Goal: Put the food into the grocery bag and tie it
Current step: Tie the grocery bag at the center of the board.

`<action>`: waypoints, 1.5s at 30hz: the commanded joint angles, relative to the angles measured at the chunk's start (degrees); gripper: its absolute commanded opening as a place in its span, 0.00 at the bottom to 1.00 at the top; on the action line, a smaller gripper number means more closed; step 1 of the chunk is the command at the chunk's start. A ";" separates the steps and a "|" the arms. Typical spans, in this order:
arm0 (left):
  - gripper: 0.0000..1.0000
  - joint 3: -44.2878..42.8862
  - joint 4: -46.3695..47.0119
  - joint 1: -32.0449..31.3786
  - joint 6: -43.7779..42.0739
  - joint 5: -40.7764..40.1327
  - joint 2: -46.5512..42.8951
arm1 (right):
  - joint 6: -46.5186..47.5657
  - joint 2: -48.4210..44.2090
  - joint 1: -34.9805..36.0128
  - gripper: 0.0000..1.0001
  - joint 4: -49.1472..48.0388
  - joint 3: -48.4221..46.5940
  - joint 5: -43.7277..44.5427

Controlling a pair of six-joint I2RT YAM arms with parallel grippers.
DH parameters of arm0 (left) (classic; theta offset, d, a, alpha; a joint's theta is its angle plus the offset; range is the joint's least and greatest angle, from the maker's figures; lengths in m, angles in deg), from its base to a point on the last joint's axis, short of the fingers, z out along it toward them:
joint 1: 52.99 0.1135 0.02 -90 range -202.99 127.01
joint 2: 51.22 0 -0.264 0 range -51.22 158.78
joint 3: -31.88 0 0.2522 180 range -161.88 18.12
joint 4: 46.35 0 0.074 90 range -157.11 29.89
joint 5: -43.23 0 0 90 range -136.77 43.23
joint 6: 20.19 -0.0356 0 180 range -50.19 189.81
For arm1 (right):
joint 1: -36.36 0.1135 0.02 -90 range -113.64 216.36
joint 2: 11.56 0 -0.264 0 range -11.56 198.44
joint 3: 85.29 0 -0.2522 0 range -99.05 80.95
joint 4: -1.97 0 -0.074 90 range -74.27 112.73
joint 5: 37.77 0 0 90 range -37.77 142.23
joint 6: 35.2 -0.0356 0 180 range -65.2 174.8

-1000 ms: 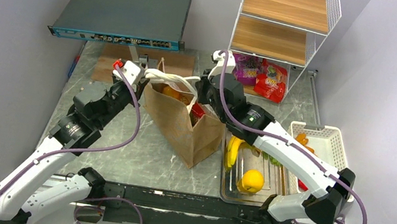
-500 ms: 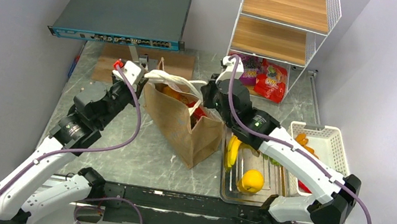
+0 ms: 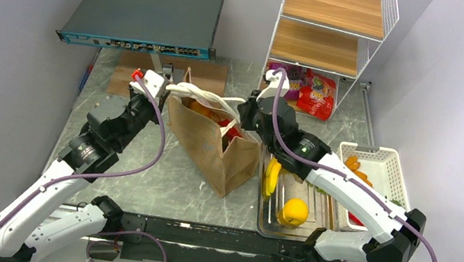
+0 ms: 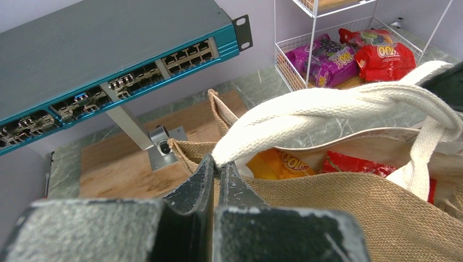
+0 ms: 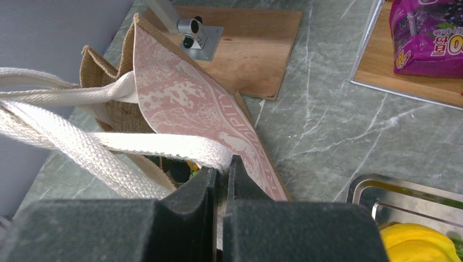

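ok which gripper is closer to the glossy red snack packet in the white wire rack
Right. The right gripper is at the brown burlap bag's edge toward the red packet; the left gripper is across the bag.

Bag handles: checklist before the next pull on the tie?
1. Left tool shut on handle: ok.
2. Right tool shut on strap: ok.
3. Straps crossed over the bag mouth, one wrapping the other: ok.
4. Knot cinched tight: cannot tell.
5. Grocery bag upright on the table: ok.
6. All food inside: not ok. Snack packets lie in the rack; banana and lemon sit in the tray.
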 commanded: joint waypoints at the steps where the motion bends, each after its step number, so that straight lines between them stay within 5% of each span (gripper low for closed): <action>1: 0.00 -1.46 4.26 1.24 -0.53 -11.75 -1.84 | -0.69 -5.39 -2.94 0.00 -0.74 0.84 10.02; 22: 0.00 -1.50 4.41 1.27 -0.47 -15.59 -0.68 | -24.49 -16.46 -2.97 0.00 -5.32 11.56 27.93; 28: 0.00 -1.49 4.69 1.30 -0.23 -19.37 0.00 | -40.29 -17.23 -2.95 0.00 4.79 12.17 34.94; 35: 0.00 -1.39 4.66 1.31 0.25 -22.63 0.53 | -68.28 -18.68 -2.99 0.00 27.94 10.83 40.42; 45: 0.00 -1.67 4.19 1.35 0.57 -25.29 1.95 | -90.63 -21.43 -2.92 0.00 39.97 15.37 42.18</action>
